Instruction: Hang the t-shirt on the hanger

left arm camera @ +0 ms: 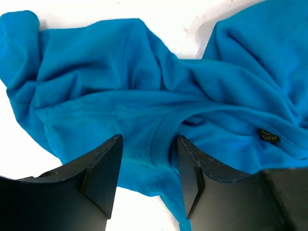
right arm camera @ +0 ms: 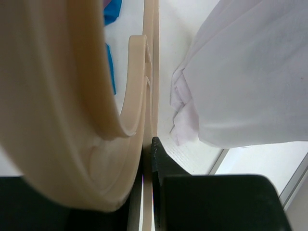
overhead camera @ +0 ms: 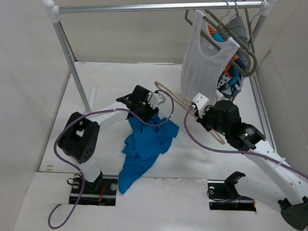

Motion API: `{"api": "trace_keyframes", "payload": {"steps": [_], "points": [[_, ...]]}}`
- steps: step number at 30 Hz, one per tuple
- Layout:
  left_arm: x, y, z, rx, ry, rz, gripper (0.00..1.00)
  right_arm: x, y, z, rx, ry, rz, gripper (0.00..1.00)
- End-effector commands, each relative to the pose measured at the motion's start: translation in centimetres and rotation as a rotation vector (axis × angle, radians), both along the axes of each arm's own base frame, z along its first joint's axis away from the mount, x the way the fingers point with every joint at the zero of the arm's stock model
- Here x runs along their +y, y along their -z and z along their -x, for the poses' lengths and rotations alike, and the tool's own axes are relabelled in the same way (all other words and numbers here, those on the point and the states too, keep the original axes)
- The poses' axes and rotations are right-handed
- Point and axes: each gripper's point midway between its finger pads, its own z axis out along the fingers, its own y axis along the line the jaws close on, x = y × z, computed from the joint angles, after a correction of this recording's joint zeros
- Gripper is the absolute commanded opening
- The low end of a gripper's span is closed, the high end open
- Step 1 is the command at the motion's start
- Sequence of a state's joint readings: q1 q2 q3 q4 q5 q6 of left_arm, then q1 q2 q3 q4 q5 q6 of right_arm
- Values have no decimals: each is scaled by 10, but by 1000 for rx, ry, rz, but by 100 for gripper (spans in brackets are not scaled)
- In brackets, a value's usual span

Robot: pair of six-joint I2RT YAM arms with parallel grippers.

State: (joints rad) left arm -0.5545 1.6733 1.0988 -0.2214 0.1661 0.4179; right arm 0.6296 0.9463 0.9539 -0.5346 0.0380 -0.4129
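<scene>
The blue t-shirt lies crumpled on the white table in front of the left arm. My left gripper is open and points down at the shirt's upper edge. In the left wrist view the jaws stand apart just over the fabric, with the collar seam between them and a size label at the right. My right gripper is shut on the pale beige hanger and holds it above the table, right of the shirt. In the right wrist view the hanger fills the left, clamped at the gripper.
A metal rail crosses the back on two posts; its left post stands by the left arm. A white tank top and patterned garments hang from grey hangers at the right, just behind the right gripper.
</scene>
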Motion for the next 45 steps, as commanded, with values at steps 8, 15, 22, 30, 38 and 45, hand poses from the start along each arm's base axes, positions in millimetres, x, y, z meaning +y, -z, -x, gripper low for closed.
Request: {"api": "trace_keyframes", "payload": {"steps": [8, 15, 22, 30, 38, 45], "points": [[16, 9, 9, -30, -9, -33, 32, 0, -24, -9, -97, -5, -22, 0], [12, -19, -6, -67, -59, 34, 1, -3, -4, 1, -4, -57, 68, 0], [6, -76, 8, -106, -29, 133, 0, -19, 17, 37, 80, -75, 77, 0], [7, -78, 24, -50, -34, 153, 0, 6, 35, 80, 158, -237, 47, 0], [4, -69, 13, -72, -64, 122, 5, 13, 37, 100, 198, -284, 50, 0], [5, -66, 5, -112, -89, 102, 3, 11, 17, 107, 162, -249, -31, 0]]}}
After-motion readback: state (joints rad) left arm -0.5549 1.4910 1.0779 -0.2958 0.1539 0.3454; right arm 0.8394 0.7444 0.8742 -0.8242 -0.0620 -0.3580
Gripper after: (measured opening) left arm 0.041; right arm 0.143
